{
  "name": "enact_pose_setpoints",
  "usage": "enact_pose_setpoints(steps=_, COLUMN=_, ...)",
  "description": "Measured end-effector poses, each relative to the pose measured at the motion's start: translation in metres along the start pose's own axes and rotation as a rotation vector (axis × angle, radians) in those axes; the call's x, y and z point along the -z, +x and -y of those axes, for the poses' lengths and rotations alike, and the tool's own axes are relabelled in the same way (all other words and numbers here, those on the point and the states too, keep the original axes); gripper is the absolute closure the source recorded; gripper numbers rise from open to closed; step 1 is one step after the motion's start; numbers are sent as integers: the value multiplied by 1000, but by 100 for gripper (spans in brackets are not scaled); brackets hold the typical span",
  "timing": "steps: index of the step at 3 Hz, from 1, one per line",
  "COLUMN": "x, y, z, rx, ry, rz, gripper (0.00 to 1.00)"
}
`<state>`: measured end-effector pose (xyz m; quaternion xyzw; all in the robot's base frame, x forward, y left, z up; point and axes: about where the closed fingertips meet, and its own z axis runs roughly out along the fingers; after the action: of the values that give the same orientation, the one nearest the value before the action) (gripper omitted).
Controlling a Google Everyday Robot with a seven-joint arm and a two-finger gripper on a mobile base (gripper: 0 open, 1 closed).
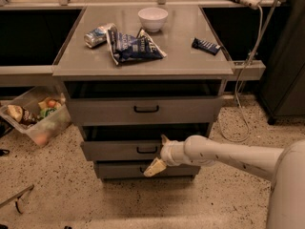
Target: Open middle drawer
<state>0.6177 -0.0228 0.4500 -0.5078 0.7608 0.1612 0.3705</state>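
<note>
1. Grey metal is fronting the middle drawer (112,150), which is sitting between the top drawer (105,111) and the bottom drawer (119,170) under the counter (190,63). It is standing slightly out, with a dark gap above it.
2. The pincer (156,155) is hovering at the right end of that front, just right of the black loop handle (146,150). It is spread and pinching nothing.
3. The arm seems to be lining up on the handle.
4. Next, the pincer is likely needing to slide left, close on the loop, then pull straight toward the near side.
</note>
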Motion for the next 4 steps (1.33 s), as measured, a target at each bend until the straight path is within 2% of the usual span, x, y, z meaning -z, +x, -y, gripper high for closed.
enact_pose_setpoints(steps=1, x=-19, y=17, z=10, rx=-30, ry=-12, rz=-39, gripper=0)
enact_pose_setpoints(steps=4, x=-20, y=14, z=17, rx=-39, ry=-25, rz=-59, gripper=0)
